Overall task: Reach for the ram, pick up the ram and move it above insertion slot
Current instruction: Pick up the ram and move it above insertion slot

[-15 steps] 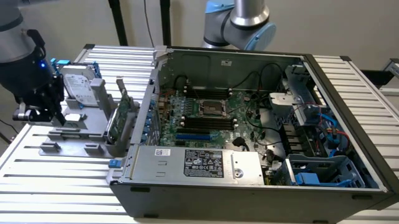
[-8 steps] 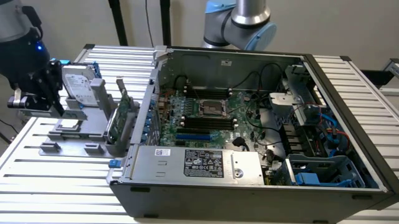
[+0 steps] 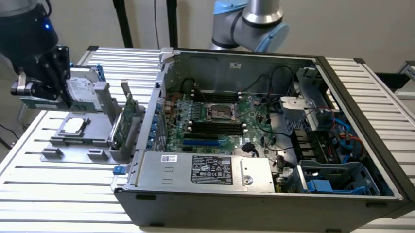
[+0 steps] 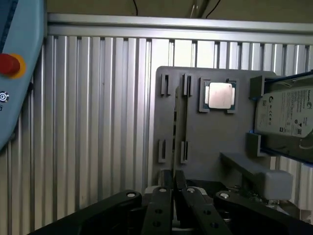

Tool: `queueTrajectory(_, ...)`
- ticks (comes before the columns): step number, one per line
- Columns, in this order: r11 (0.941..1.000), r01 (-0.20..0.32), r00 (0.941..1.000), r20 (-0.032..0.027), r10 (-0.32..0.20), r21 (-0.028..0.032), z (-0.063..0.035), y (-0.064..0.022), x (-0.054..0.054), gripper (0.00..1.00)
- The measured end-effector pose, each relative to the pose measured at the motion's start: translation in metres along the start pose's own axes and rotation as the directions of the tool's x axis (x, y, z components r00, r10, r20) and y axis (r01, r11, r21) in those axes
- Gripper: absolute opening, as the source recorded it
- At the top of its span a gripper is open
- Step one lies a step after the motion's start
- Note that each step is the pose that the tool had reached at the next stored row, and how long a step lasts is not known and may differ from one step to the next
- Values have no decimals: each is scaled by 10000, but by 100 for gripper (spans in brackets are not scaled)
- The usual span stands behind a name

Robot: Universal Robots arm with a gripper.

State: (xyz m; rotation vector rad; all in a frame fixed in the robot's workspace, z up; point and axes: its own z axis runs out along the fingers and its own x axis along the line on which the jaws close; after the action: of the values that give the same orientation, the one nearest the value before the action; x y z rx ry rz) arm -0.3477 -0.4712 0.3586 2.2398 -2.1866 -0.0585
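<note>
My gripper (image 4: 173, 180) is shut, its two black fingers pressed together on a thin dark strip seen edge-on, the ram (image 4: 180, 122). The strip runs out from the fingertips across the grey holder tray (image 4: 210, 142). In the exterior view the gripper (image 3: 40, 96) hangs raised over the far left part of that tray (image 3: 77, 143), well to the left of the open computer case (image 3: 259, 194). The black insertion slots (image 3: 217, 128) lie on the motherboard just in front of the CPU socket (image 3: 219, 111).
On the tray sit a CPU chip (image 4: 220, 95), a silver hard drive with a white label (image 4: 288, 115) and a taller green expansion card (image 3: 129, 111) by the case wall. A power supply (image 3: 207, 170), cables and drive cages crowd the case. A pendant with a red button (image 4: 9, 63) lies on the slatted table.
</note>
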Motion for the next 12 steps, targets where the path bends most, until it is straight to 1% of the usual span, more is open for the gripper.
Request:
queueTrajectory(3, 10000, 17, 10000, 47, -17, -22, -107, -121, 1, 14)
queueTrajectory(5, 10000, 23, 10000, 93, -22, -29, -151, -204, 3, 14)
queueTrajectory(8, 10000, 25, 9999, 164, -24, -31, -182, -335, 5, 14)
queueTrajectory(12, 10000, 29, 9996, 272, -28, -28, -205, -518, 7, 14)
